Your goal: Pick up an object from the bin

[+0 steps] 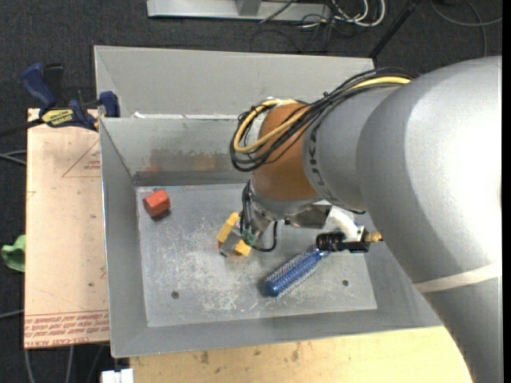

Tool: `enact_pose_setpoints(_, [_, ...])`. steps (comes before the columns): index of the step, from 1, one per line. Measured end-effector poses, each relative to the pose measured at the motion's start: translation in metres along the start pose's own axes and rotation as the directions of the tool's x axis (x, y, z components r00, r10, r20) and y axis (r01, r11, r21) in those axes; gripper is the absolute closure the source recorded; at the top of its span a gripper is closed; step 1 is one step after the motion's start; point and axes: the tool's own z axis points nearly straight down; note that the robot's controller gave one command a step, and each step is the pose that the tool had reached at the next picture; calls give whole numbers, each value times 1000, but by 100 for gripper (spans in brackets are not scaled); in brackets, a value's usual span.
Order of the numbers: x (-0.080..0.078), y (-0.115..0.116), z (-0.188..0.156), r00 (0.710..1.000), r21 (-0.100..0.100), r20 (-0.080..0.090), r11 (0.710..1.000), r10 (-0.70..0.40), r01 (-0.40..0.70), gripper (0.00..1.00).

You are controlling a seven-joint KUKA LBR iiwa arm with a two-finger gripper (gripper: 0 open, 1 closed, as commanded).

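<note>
Lying loose on the floor of the grey metal bin (120, 214) are three small things; the floor is flat sheet metal, scuffed and speckled with pale marks. A small orange-red block (157, 203), blunt and cube-like, sits alone near the back left corner; a blue brush (289, 273) with a bristly, rough-looking head and a smooth black handle lies slantwise right of centre. Between them, near the middle, lies a small yellow-and-grey piece (232, 236), angular and hard-looking.

The end effector (255, 228) reaches down just beside that yellow-and-grey piece, on its right, under a rounded orange cover (279, 162) looped with yellow and black cables (254, 128); whether it touches the piece cannot be told, nor whether it is spread or pressed together. The broad, smooth silver arm (435, 174) covers the bin's right side.
</note>
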Motion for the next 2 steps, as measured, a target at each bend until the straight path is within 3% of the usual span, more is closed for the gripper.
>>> enact_pose_setpoints(1, [-1,1,-41,1000,-3,3,1000,-4,4,100])
enact_pose_setpoints(2, [-1,1,-40,1000,0,1,1000,-6,6,100])
